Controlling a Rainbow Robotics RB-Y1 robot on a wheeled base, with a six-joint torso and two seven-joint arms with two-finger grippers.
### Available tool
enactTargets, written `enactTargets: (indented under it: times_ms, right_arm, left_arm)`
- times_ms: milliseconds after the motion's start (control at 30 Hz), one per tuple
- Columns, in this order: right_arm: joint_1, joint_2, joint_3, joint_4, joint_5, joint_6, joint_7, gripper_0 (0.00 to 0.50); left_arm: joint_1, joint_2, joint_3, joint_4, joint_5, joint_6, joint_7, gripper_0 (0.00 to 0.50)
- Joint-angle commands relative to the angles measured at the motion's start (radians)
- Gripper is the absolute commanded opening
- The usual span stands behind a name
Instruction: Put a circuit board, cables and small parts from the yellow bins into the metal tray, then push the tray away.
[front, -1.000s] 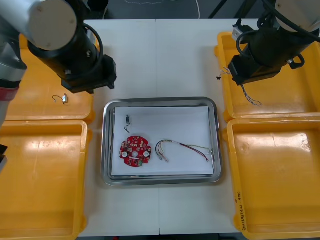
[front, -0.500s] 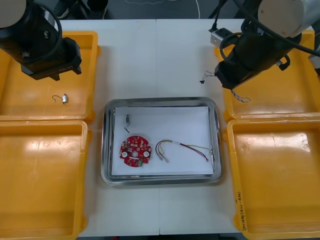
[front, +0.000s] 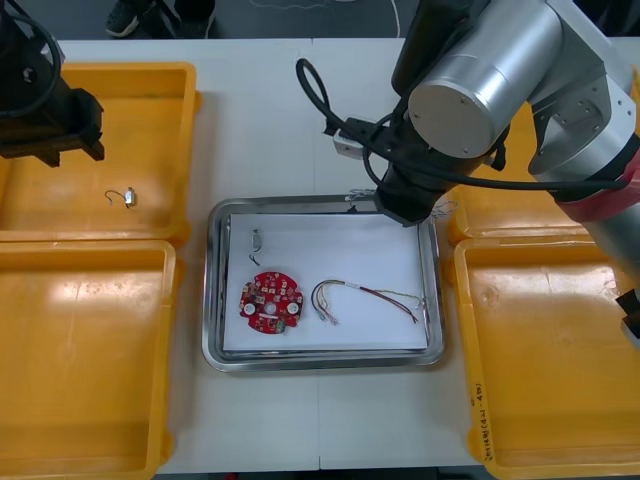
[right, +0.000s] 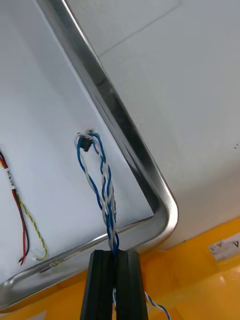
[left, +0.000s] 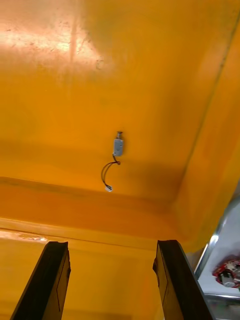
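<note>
My right gripper (right: 112, 262) is shut on a twisted blue and white cable (right: 102, 185). The cable hangs over the white inside of the metal tray (front: 322, 205), just within its far right corner, its connector end close to the liner. In the tray lie a round red circuit board (front: 268, 300), a small metal part (front: 256, 240) and a red and yellow cable (front: 368, 294). My left gripper (left: 114, 280) stands open above the far left yellow bin (front: 150, 80), where another small metal part (left: 117, 146) with a short black lead lies.
Two yellow bins flank the tray on each side; the near left bin (front: 85, 360) and near right bin (front: 550, 360) hold nothing. The right arm's big body (front: 480, 90) covers the tray's far right corner and part of the far right bin.
The right arm swung left from the far right bin to the tray's far right corner, carrying the blue and white cable. The left arm drew back to the left over the far left bin.
</note>
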Motion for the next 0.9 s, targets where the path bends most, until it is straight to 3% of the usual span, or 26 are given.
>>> enactTargets:
  times_ms: [33, 633, 900]
  right_arm:
    - [-0.035, 0.033, 0.038, -0.034, 0.015, -0.032, 0.141, 0.000]
    - [-0.033, 0.061, 0.205, 0.044, 0.068, -0.162, 0.202, 0.000]
    - [-0.033, 0.064, 0.258, 0.086, 0.067, -0.202, 0.210, 0.000]
  left_arm:
    - [-0.065, 0.052, 0.027, 0.070, -0.005, -0.041, -0.075, 0.500]
    - [-0.068, 0.040, -0.056, 0.208, 0.020, -0.154, -0.155, 0.500]
    - [-0.066, -0.014, -0.069, 0.288, 0.013, -0.237, -0.187, 0.500]
